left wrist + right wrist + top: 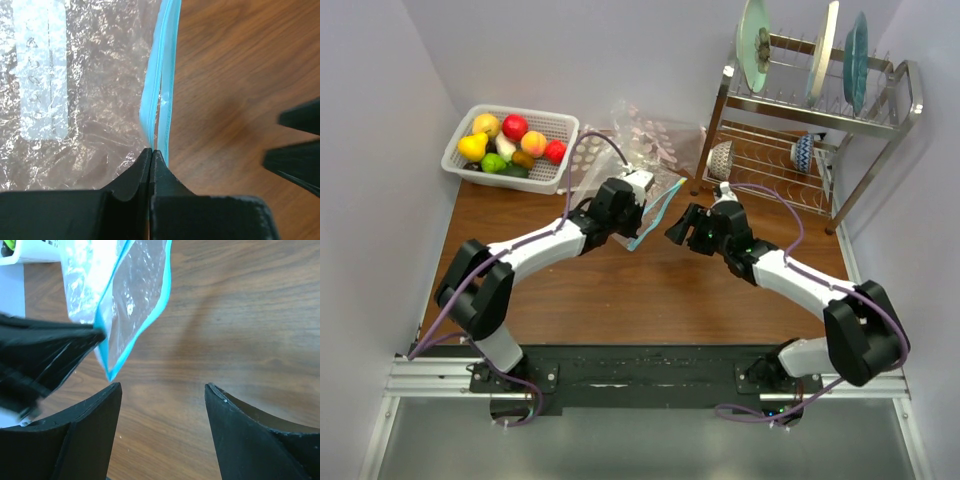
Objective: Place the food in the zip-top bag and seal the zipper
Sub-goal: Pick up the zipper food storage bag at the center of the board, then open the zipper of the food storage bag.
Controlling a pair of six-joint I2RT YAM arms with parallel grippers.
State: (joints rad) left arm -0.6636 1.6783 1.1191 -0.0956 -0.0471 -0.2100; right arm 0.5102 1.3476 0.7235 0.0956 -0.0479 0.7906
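Left gripper (pixel 151 151) pinching zipper (pixel 161 85); right gripper (pixel 163 395) spread, not touching; bag (pixel 95 90) cropped in both wrist views.

A white mesh basket (pixel 548 181) sits on the wooden table (pixel 650 290), upper left. Dish rack (pixel 790 108) upper right, clear bags (pixel 655 135) between.

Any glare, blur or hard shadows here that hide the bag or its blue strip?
Left wrist: glare whitens a patch of the zip-top bag, but the zipper reads sharp where the left pincer pinches it. Right wrist: that pincer is a dark blur at left; the open right pincer is crisp. Top external: even light, soft shadows, no strong glare.
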